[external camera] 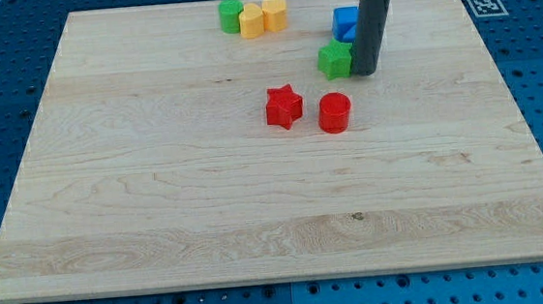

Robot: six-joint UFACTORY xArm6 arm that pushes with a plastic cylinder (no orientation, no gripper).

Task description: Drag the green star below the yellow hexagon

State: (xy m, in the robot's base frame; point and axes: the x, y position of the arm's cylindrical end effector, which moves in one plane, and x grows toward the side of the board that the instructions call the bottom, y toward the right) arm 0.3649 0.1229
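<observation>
Six blocks crowd the wooden table's (159, 200) top edge; my tip (365, 71), fingerless, touches the green star's (335, 60) right side.

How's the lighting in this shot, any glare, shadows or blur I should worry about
Camera view: light is even and soft, with no glare on the wooden board. Blocks cast only faint shadows. The green star and red star look sharp, and my tip shows no motion blur. The rod hides part of the blue block.
</observation>
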